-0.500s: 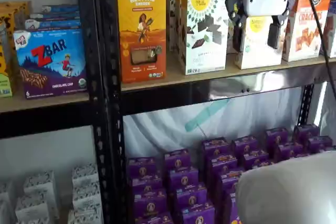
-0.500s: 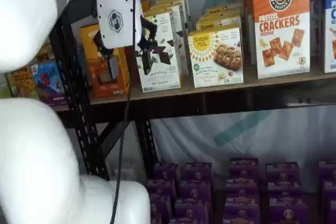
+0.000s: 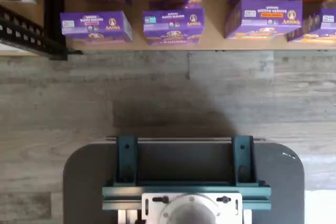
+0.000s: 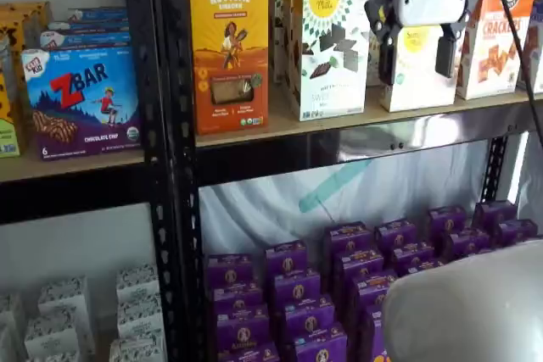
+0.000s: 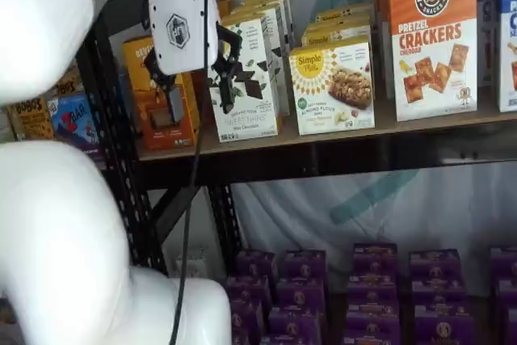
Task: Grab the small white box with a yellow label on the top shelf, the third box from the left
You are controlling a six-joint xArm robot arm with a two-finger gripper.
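On the top shelf [image 5: 339, 139], between the taller chocolate-patterned box [image 5: 246, 78] and the orange crackers box [image 5: 432, 38], the small white box [image 5: 335, 86] looks light, stiff and crushable, best pinched across its narrow side panels by the end effector [image 4: 416, 57], whose fingers stand apart.

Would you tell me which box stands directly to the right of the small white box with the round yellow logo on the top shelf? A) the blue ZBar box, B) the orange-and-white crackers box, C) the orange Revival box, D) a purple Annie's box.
B: in a shelf view the orange-and-white crackers box stands right of the small white box on the top shelf.
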